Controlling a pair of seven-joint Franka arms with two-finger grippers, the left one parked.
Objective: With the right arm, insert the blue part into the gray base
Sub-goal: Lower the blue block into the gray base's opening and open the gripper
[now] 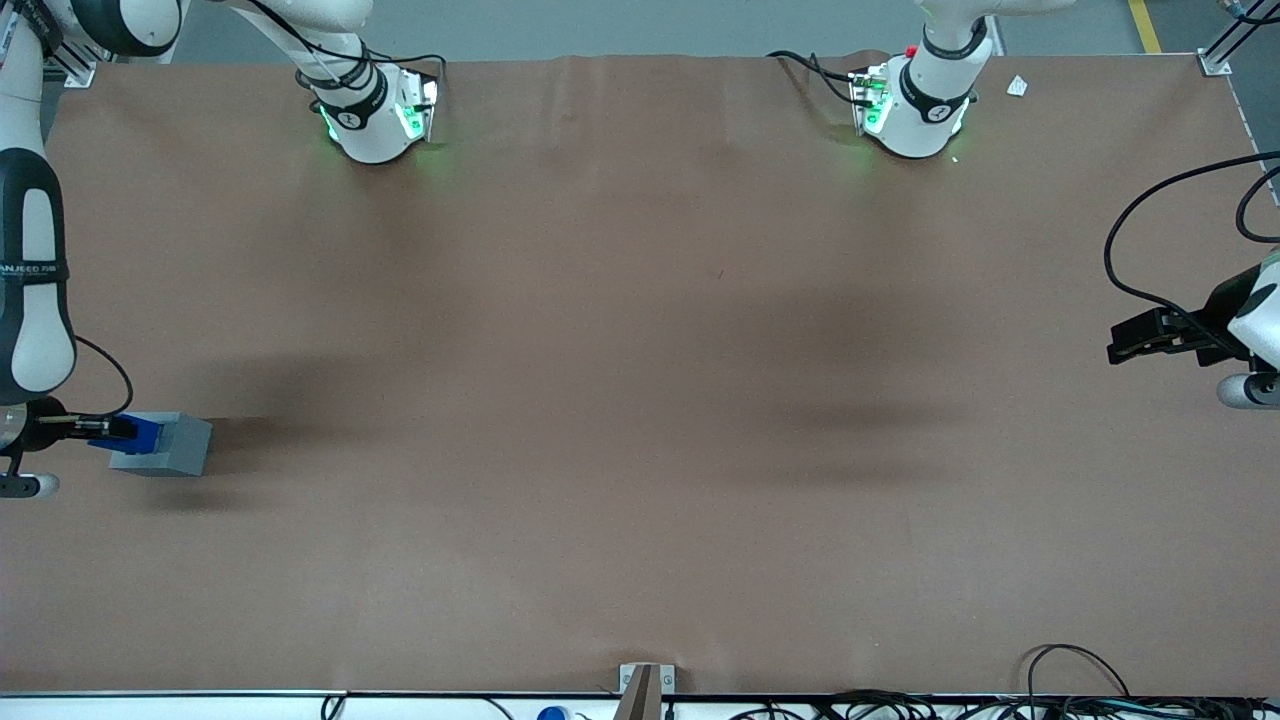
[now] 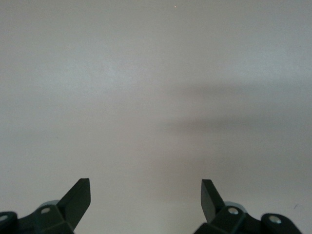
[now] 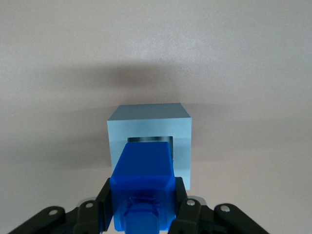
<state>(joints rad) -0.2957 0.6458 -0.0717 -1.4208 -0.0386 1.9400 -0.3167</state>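
Observation:
The gray base [image 1: 165,447] is a light-grey cube at the working arm's end of the table. In the right wrist view the gray base [image 3: 183,129] shows its square socket. The blue part [image 3: 144,170] is held between my gripper's black fingers [image 3: 181,195], its leading end at the socket's mouth. In the front view the blue part [image 1: 140,432] sits at the top of the base with my gripper [image 1: 105,428] shut on it, reaching in from the table's end.
The brown table cover [image 1: 640,400] spreads wide toward the parked arm's end. Cables and a metal bracket [image 1: 645,682] lie along the table edge nearest the front camera. The working arm's green-lit foot [image 1: 375,115] stands farther from the front camera.

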